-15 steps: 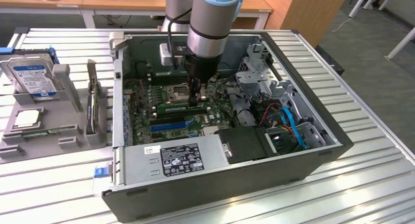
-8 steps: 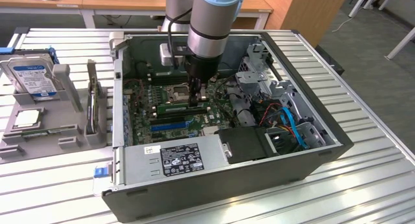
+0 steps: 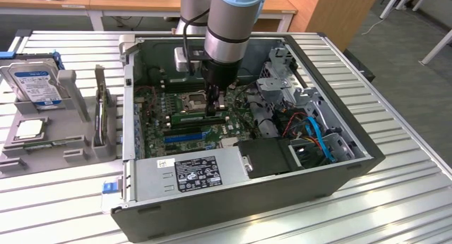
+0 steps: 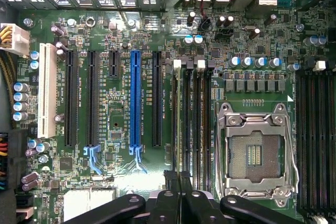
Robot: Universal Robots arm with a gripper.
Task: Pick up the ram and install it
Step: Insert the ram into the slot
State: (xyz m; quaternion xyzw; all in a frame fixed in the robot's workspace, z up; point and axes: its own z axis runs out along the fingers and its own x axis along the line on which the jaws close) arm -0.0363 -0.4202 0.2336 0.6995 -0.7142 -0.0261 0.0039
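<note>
Inside the open computer case [image 3: 339, 148] on the bench [image 3: 63, 201], the ram [image 3: 189, 117] stands on edge in a memory slot just beside the CPU socket [image 3: 192, 100]. The pincer [image 3: 211, 110] has its fingers together, down on the ram's top edge.

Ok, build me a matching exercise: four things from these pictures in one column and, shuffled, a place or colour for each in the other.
1 ram
2 hard drive
3 long expansion slot
4 CPU chip

A blue
B lying flat on the grey holder
C standing in the grey holder
D below the gripper, inside the case

Pairs: 1-D, 2-C, 3-A, 4-B
</note>
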